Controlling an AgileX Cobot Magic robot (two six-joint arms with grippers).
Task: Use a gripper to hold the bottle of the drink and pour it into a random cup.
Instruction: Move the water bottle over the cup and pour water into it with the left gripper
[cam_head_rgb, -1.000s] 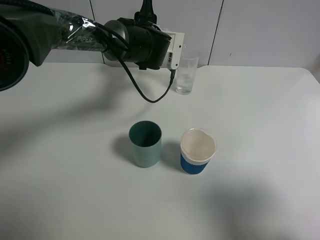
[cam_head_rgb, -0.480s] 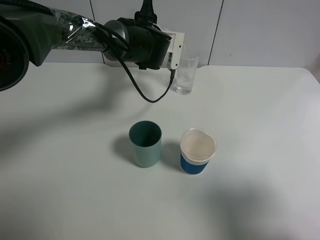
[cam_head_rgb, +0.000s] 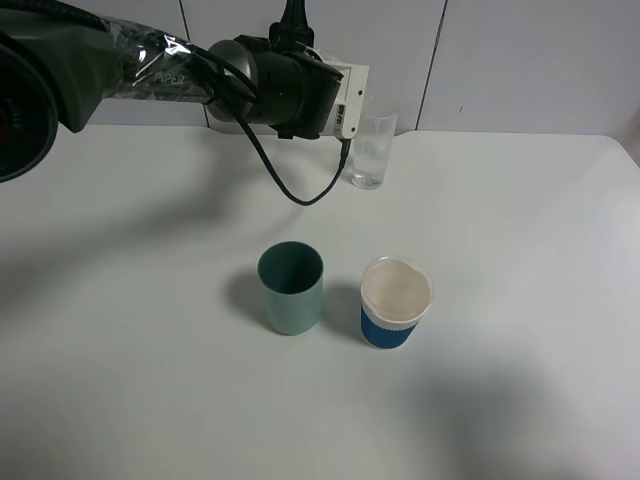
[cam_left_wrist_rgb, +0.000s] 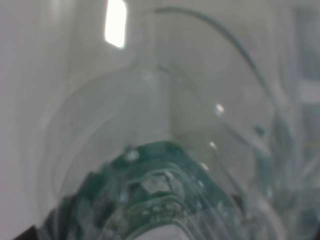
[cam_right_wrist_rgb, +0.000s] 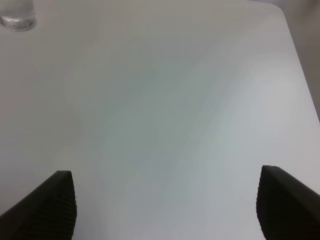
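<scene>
One view alone, the left wrist's, shows the bottle that the left gripper holds in its jaws by the cup; the right gripper has its jaws wide apart.

Teal cup and blue-banded paper cup stand side by side — not touching — on white table.

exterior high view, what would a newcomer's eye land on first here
The thick black left arm stretches across from the upper left, with the white left gripper raised right beside the clear glass near the far edge of the table. Next come the teal cup and the blue-banded paper cup, side by side mid-table. In the left wrist view, the green-labelled bottle it holds fills the frame, blurred.
</scene>
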